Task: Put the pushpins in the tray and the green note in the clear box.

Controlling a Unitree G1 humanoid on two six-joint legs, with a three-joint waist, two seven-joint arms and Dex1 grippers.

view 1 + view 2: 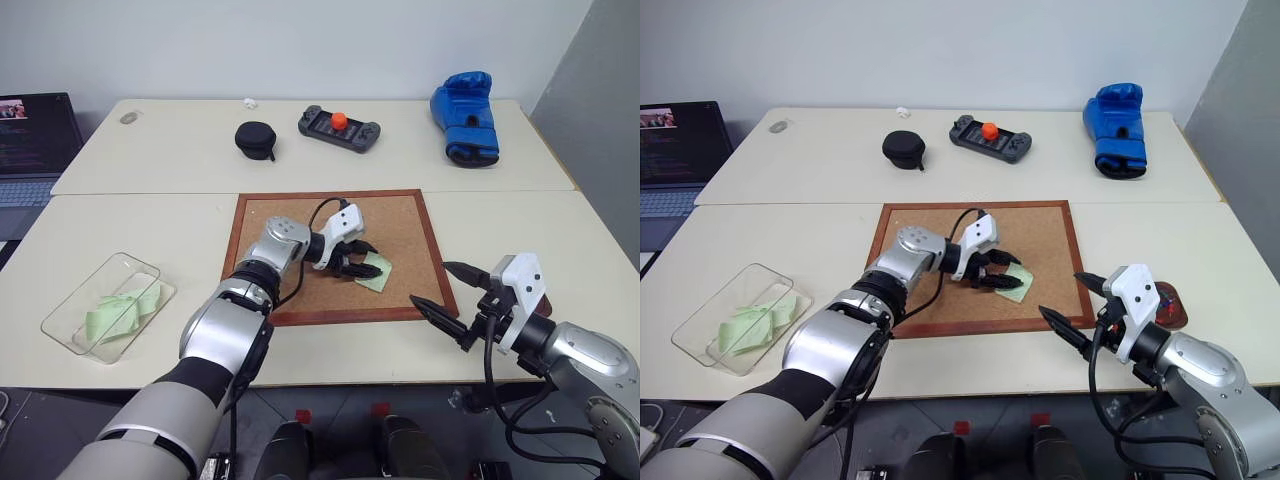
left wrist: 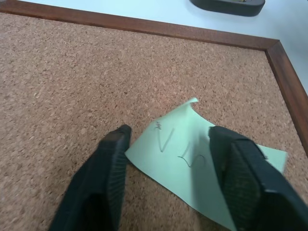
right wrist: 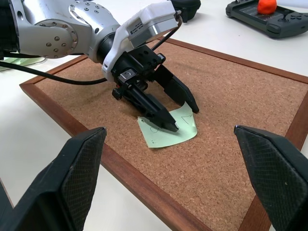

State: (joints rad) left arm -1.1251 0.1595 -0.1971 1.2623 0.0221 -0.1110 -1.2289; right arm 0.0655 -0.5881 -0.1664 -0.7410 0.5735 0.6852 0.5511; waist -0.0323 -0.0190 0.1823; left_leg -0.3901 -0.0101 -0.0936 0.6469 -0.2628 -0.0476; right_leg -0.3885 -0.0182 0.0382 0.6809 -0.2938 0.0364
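The left gripper (image 1: pixel 352 263) sits over the green note (image 1: pixel 377 272) on the corkboard (image 1: pixel 300 225), just right of centre in the left eye view. Its two black fingers (image 2: pixel 108 178) stand apart, one at each side of the note, with their tips down at the paper; the note's far corner curls up off the cork between them. The jaws have not closed on it, so the note lies ungrasped on the board.

The right gripper (image 1: pixel 445 292) hangs at the lower right of the frame, past the corkboard's right corner, with its fingers spread wide and nothing between them. Just behind it, in the right eye view, the dark red tray (image 1: pixel 1173 304) shows at the counter's (image 1: pixel 150 225) right side, partly hidden by the wrist; whether it holds pushpins cannot be told.

The clear box (image 1: pixel 70 320) lies at the lower left of the frame, well apart from the board, with light-green paper strips (image 1: pixel 122 310) inside it. Along the far edge of the counter are a black round case (image 1: pixel 256 139), a game controller (image 1: pixel 340 128) and a blue boxing glove (image 1: pixel 466 117).
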